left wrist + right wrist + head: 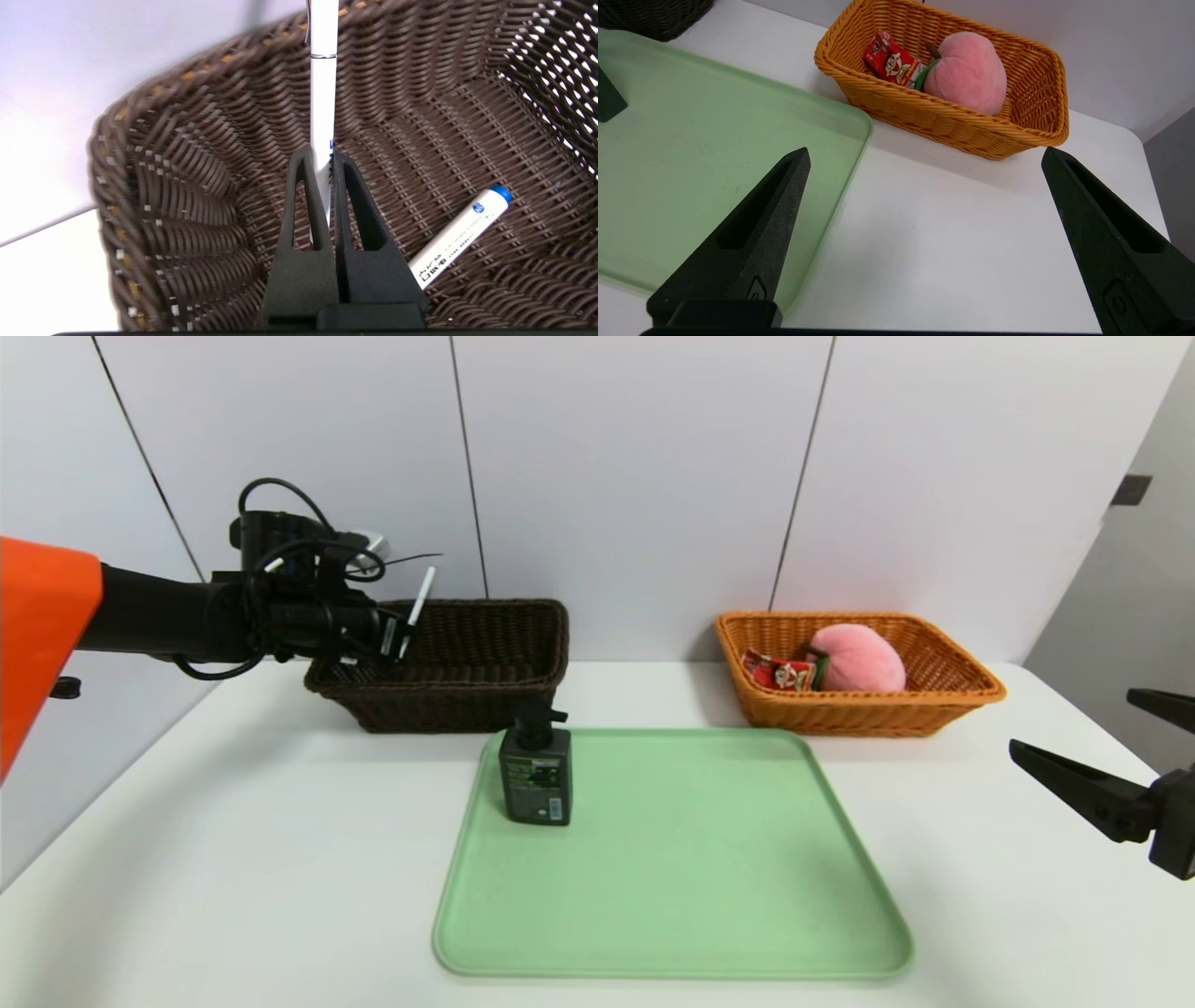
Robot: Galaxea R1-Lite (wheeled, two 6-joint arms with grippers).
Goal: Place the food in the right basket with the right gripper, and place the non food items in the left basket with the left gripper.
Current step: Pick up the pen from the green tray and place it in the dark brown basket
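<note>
Pen (323, 102): upright-ish between my left gripper's (322, 154) closed jaws, over the dark basket (439, 689).
Marker (460, 235): lying inside, beneath.
Bottle (537, 775): standing on the tray (691, 859), toward my right from those jaws; left arm nearer.
Right gripper (926, 151): idle beyond the tray's right side, wide open, empty.

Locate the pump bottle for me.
In the head view, the pump bottle stands upright on the back left part of the green tray, just in front of the dark brown basket.
</note>
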